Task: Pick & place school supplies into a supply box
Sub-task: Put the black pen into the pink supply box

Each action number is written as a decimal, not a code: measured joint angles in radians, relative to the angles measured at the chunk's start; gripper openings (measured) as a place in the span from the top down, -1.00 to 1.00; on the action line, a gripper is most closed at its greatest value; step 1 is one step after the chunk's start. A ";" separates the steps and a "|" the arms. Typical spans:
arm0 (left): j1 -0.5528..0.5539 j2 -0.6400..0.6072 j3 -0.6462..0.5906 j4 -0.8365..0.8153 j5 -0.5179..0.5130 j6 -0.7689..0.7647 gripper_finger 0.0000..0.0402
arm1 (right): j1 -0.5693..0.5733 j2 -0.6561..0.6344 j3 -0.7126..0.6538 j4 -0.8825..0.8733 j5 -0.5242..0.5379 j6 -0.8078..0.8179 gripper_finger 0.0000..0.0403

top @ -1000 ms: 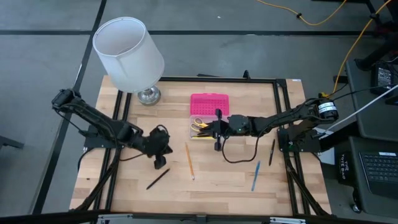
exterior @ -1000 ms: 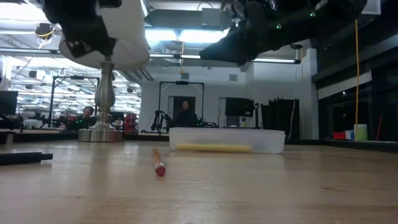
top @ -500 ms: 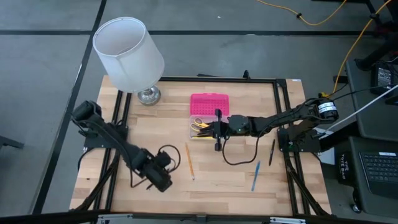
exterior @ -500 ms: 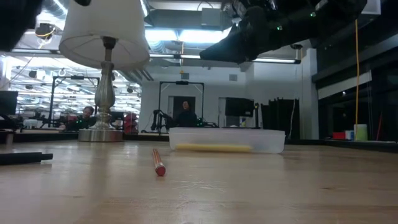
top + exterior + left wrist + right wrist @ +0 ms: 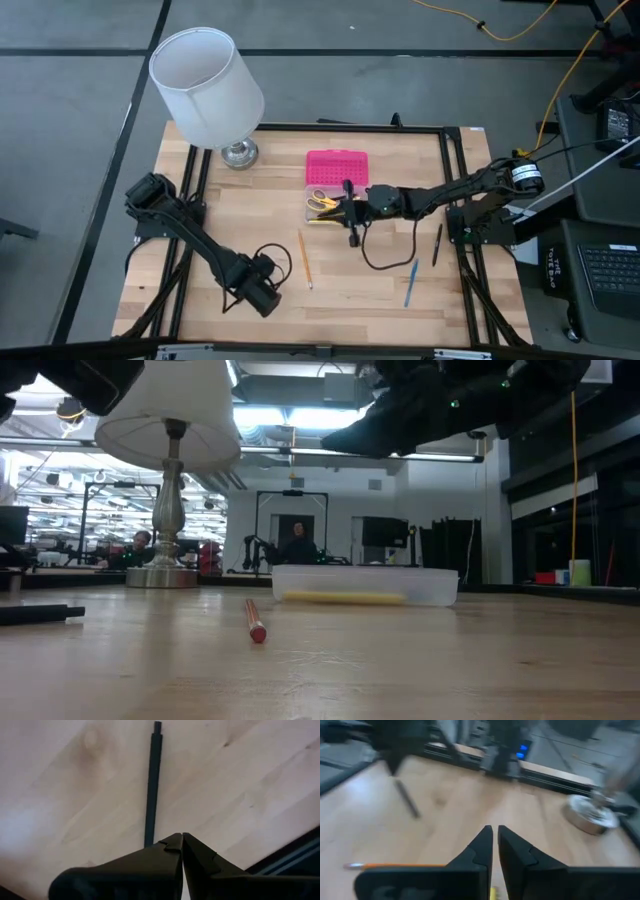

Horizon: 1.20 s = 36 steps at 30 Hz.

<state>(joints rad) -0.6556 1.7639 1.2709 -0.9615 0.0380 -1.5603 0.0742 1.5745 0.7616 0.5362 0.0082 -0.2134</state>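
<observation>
The left gripper (image 5: 181, 840), fingers pressed together and empty, hovers over the black pen (image 5: 151, 780), far from the supply box (image 5: 335, 185). It should spread them and straddle the pen. The right gripper (image 5: 494, 836), fingers narrowly apart and empty, hangs above the box.

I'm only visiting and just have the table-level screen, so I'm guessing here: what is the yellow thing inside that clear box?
Observer: From above, that looks like a yellow pencil lying in the supply box, and its pink lid is folded open behind it.
Visitor: And the dark shape hanging at the top of my screen?
Observer: That is the right gripper, hovering at the box's right end.
Visitor: Where is the other arm?
Observer: The left gripper is shut, near the table's front-left corner. Its wrist camera shows a black pen on the wood just ahead of it.
</observation>
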 joint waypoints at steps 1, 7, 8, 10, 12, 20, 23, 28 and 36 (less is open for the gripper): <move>0.000 0.004 0.000 0.001 0.000 -0.018 0.98 | 0.001 0.000 0.000 0.000 -0.026 0.000 0.83; -0.005 0.010 0.000 0.003 -0.045 -0.054 0.98 | 0.000 0.000 0.000 -0.019 -0.058 0.057 0.82; -0.006 0.010 0.000 0.005 -0.064 -0.053 0.98 | 0.000 0.000 0.000 -0.032 -0.057 0.060 0.82; -0.009 0.010 0.000 0.009 -0.089 -0.054 0.98 | 0.000 0.000 -0.001 -0.053 -0.056 0.057 0.82; -0.011 0.010 0.000 0.009 -0.096 -0.067 0.98 | 0.001 0.000 -0.001 -0.061 -0.057 0.056 0.82; -0.012 0.010 0.000 0.010 -0.097 -0.122 0.80 | 0.000 0.000 -0.001 -0.063 -0.062 0.055 0.82; -0.012 0.010 0.000 0.010 -0.098 -0.122 0.67 | 0.000 0.000 -0.001 -0.063 -0.063 0.056 0.82; -0.020 0.010 -0.004 0.009 -0.098 -0.121 0.47 | 0.002 0.000 -0.001 -0.085 -0.064 0.056 0.82; -0.053 0.024 -0.005 0.002 -0.164 -0.093 0.31 | 0.002 0.000 -0.001 -0.097 -0.065 0.078 0.82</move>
<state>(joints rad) -0.7088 1.7884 1.2663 -0.9599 -0.1260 -1.6534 0.0761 1.5745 0.7608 0.4395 -0.0570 -0.1352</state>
